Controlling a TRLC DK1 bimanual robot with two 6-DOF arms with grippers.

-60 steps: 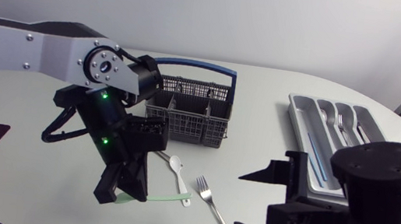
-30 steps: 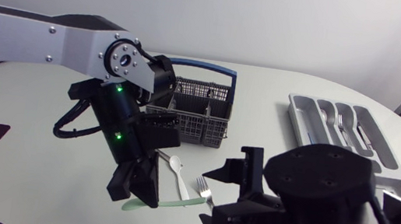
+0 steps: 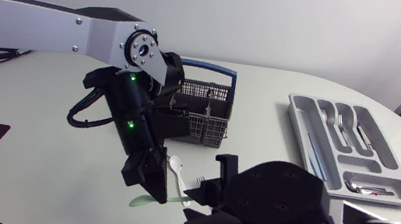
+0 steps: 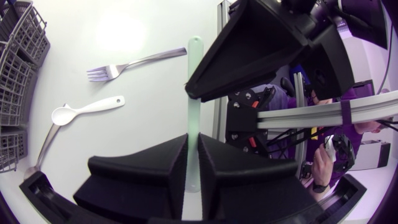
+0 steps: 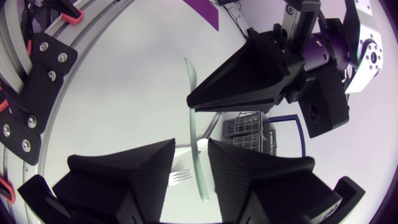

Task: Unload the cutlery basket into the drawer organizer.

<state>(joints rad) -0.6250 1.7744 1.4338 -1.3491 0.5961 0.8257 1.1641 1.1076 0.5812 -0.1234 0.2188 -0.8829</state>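
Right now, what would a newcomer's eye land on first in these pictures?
The two black grippers close together in the middle: the left gripper is shut on a pale green utensil, and the right gripper stands open around the same utensil. Behind them is the dark cutlery basket, with a white spoon and a fork lying loose on the table in front of it. Toward the right arm's side sits the grey drawer organizer, partly filled.

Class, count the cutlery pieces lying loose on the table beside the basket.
3: a metal fork, a white spoon beside it, and a metal piece nearest the basket. A green one is gripped, not counted. More may be hidden.
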